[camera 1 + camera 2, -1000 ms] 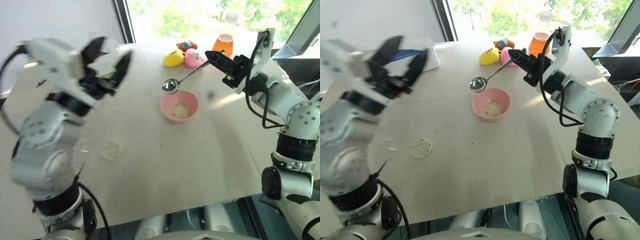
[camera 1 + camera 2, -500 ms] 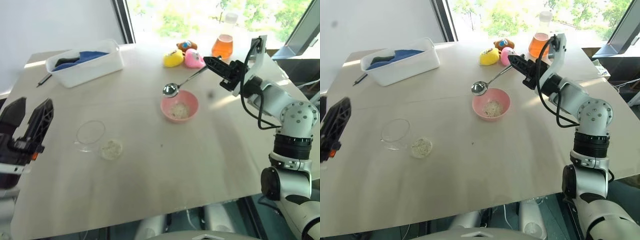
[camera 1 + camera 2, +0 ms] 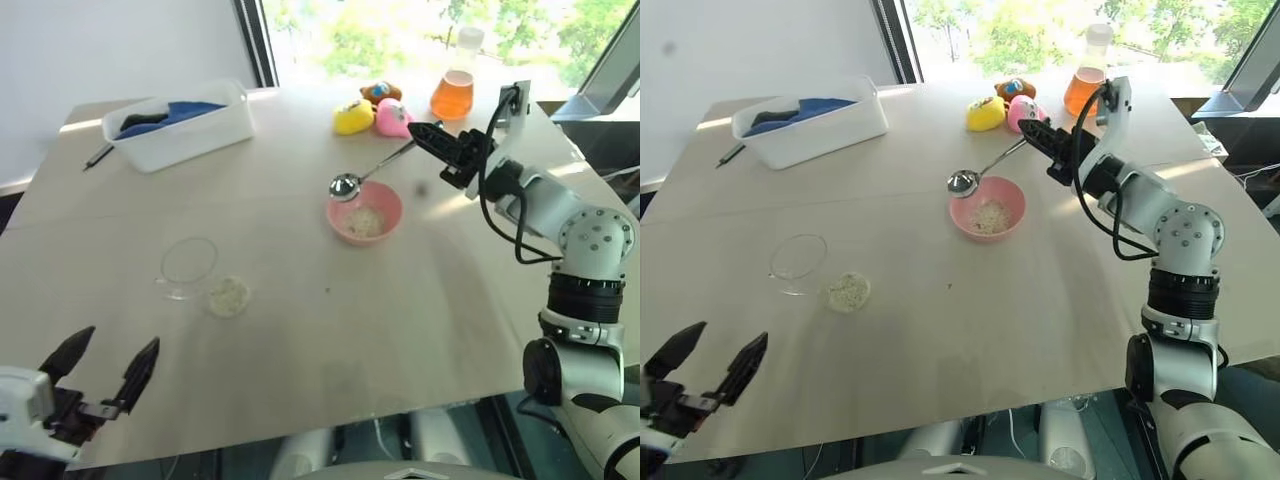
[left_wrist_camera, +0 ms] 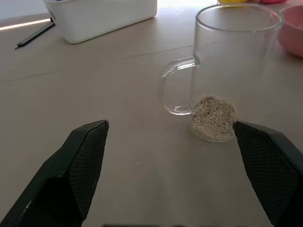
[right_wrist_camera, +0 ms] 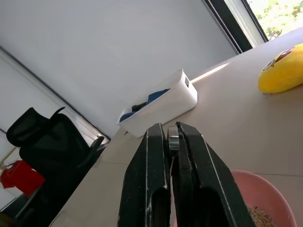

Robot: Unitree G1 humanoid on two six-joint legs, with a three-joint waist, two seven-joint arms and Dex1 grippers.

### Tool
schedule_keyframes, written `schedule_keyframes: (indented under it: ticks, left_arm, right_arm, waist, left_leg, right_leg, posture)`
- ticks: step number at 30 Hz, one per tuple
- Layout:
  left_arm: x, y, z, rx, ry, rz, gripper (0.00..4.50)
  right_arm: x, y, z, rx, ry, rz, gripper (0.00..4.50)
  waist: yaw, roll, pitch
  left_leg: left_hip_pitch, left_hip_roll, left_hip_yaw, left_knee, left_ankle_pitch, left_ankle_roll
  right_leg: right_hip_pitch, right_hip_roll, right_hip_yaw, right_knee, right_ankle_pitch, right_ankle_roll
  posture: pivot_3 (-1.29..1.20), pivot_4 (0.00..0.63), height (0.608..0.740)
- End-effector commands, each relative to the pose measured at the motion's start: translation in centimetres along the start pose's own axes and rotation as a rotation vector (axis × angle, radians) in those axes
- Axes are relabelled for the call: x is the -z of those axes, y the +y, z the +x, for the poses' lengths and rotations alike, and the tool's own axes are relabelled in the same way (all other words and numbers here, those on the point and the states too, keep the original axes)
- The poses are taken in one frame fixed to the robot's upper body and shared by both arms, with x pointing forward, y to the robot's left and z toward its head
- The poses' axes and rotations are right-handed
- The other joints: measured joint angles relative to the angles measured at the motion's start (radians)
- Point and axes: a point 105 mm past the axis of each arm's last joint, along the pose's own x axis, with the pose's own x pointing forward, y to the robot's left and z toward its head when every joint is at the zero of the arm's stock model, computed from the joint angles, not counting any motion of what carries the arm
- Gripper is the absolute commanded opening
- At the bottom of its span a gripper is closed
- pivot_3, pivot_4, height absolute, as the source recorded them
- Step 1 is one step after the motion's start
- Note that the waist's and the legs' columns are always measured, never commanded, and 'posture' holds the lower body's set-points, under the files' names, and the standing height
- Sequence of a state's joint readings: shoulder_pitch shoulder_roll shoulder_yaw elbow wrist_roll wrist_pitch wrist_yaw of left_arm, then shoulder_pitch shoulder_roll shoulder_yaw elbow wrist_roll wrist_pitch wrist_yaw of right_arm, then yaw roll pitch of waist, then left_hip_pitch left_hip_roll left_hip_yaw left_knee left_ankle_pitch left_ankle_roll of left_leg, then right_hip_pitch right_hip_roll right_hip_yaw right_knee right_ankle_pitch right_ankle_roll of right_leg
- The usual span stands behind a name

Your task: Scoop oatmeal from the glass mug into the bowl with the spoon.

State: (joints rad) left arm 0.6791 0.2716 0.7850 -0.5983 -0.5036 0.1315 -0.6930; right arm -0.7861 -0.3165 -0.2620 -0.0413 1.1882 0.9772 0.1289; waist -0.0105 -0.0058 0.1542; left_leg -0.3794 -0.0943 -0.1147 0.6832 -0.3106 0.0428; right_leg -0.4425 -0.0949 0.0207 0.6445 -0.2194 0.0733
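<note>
The pale worktop [image 3: 400, 330] carries a white tub [image 3: 185, 125] with blue cloth at its far left corner, and a dark pen [image 3: 98, 155] lies just beside that tub. A flask of orange liquid [image 3: 455, 85] stands at the far edge near three toys, one yellow [image 3: 352, 117], one pink and one brown [image 3: 392, 118]. The pink bowl [image 3: 365, 213] sits mid-worktop with some oatmeal in it. The glass mug [image 4: 232, 61] stands upright well to the left of the bowl, and a small heap of oatmeal [image 4: 214, 117] lies inside it at the bottom. The left claw [image 3: 98, 372] hangs at the near left edge, its fingers wide apart and empty, short of the mug. The right claw [image 3: 432, 137] is clamped on the handle of the spoon [image 3: 365, 175], whose head hovers over the bowl's far-left rim.
</note>
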Motion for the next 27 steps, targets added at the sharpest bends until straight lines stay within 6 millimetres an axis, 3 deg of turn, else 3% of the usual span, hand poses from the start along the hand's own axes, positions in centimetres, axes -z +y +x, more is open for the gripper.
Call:
schedule_keyframes:
  ticks: [1, 6, 13, 27]
  left_arm:
    - [0.5, 0.8, 1.3, -0.043, -0.024, 0.076, 4.45]
    - [0.3, 0.2, 3.4, -0.012, -0.072, 0.063, 4.45]
    - [-0.3, 1.1, 6.2, -0.080, -0.133, 0.043, 4.45]
    - [0.1, 0.7, 7.9, -0.043, -0.139, 0.051, 4.45]
  right_arm:
    - [-1.5, 1.6, -0.3, -0.052, -0.048, -0.046, 0.00]
    - [-1.6, 1.5, -0.6, -0.040, -0.053, -0.057, 0.00]
    - [-1.6, 1.6, -0.7, -0.034, -0.060, -0.060, 0.00]
    - [-1.3, 1.6, -1.0, -0.035, -0.055, -0.065, 0.00]
  waist:
    - [-0.001, 0.000, 0.000]
    - [-0.005, 0.000, 0.000]
    - [-0.004, 0.000, 0.000]
    - [-0.005, 0.000, 0.000]
  left_leg:
    - [0.000, 0.000, 0.000, 0.000, 0.000, 0.000]
    - [-0.001, 0.000, 0.001, 0.000, 0.000, 0.000]
    - [-0.001, 0.000, 0.000, 0.000, 0.000, 0.000]
    - [-0.001, 0.001, 0.000, 0.000, 0.000, 0.000]
  right_leg:
    - [0.000, 0.000, 0.000, 0.000, 0.000, 0.000]
    - [-0.001, 0.000, 0.001, 0.000, 0.000, 0.000]
    - [-0.001, 0.001, 0.000, 0.001, 0.000, 0.000]
    - [-0.002, 0.001, 0.001, 0.001, 0.000, 0.000]
  posture:
    - [0.00, 0.150, 0.740]
    - [0.00, 0.150, 0.740]
    - [0.00, 0.150, 0.740]
    - [0.00, 0.150, 0.740]
